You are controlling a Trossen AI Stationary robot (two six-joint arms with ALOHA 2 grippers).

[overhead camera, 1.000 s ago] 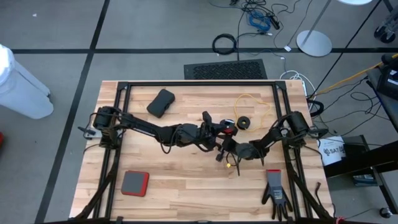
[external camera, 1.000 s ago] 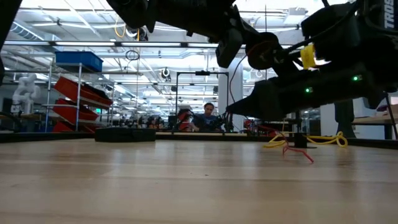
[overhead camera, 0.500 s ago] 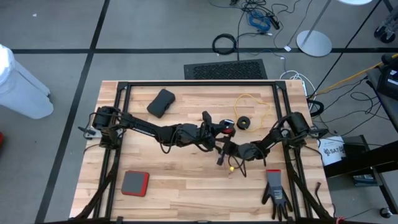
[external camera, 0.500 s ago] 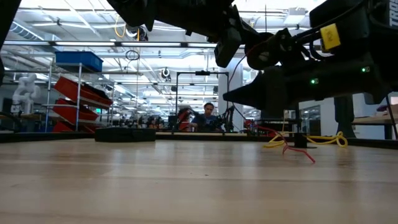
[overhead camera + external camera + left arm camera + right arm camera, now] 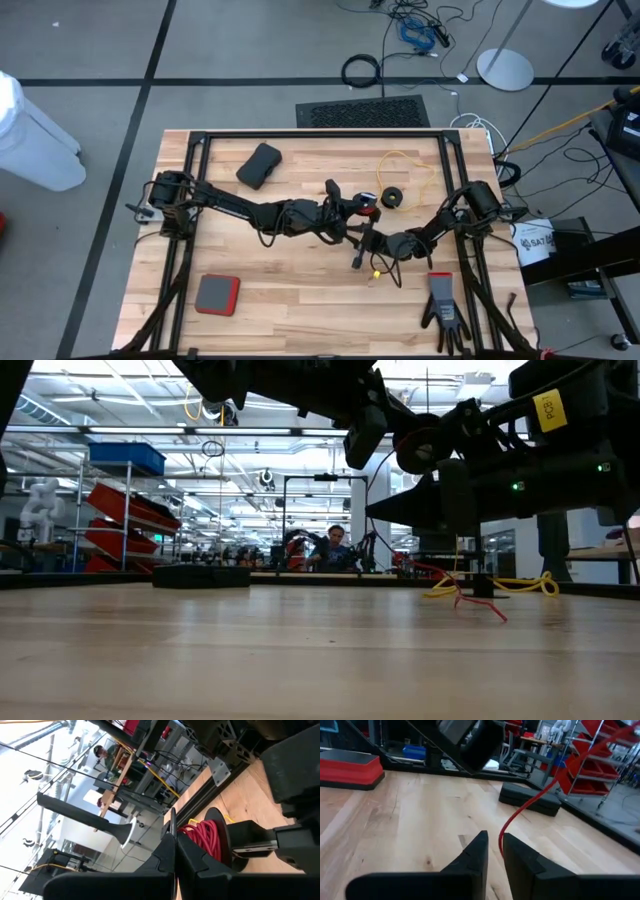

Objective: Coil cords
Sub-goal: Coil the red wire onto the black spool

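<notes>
We can read very little here. A yellow tag (image 5: 549, 408) on the arm at the upper right of the low view carries dark print, perhaps "PC1", but we cannot make it out for certain. In the high view, a white bucket (image 5: 534, 243) just off the table's right edge shows dark letters that look like "SAT", cut off at the rim. We find nothing else legible.
</notes>
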